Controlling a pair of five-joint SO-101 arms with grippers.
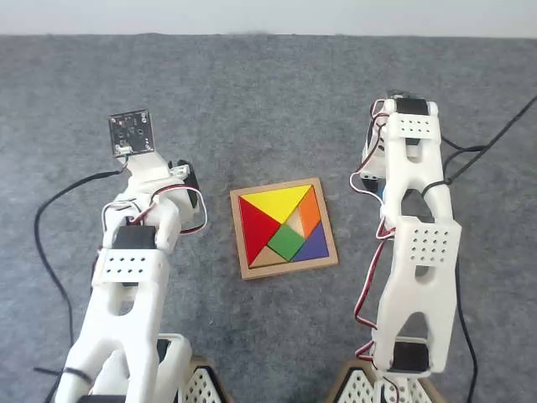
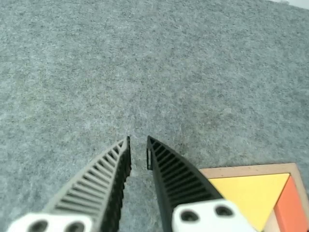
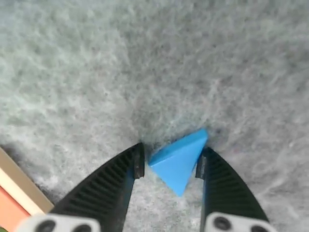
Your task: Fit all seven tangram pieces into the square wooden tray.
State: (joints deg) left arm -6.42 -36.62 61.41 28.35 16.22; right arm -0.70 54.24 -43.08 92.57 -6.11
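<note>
R gripper (image 3: 170, 162): jaws apart, straddling 1 light-blue triangle (image 3: 181, 162) that lies flat on the grey felt worktop (image 1: 252, 101). One finger (image 3: 222, 193) touches the tri's edge. The other sits just beside its corner w/ a thin gap, so no firm clamp visible. This tri is outside the square wooden tray (image 1: 242, 242), on the felt on the tray's R-arm side, apart from the rim. A tray corner w/ a bit of orange shows at the edge of the R wrist view.

L gripper (image 2: 138, 141): 2 black ribbed fingers nearly together, narrow slit btwn the tips, nothing in it. It's over the felt, near the tray corner by the yellow piece.

Tray sits mid-worktop btwn the 2 white arms, L arm (image 1: 134, 277) & R arm (image 1: 415, 243), turned slightly.

In the tray, 5 coloured pieces:
- 1 big yellow triangle (image 1: 277, 204) along the far edge
- 1 big red triangle (image 1: 254, 228) along the L-arm side
- 1 orange parallelogram (image 1: 310, 211) on the R-arm side
- 1 green square (image 1: 288, 242) approx in the middle
- 1 blue-violet triangle (image 1: 315, 247) in the near corner, R-arm side

Also 2 small tan triangular patches. One (image 1: 295, 220) is btwn yellow, orange & green; the other (image 1: 267, 257) is at the near edge under the red. Can't tell if they're plain-wood pieces or open tray floor.
</note>
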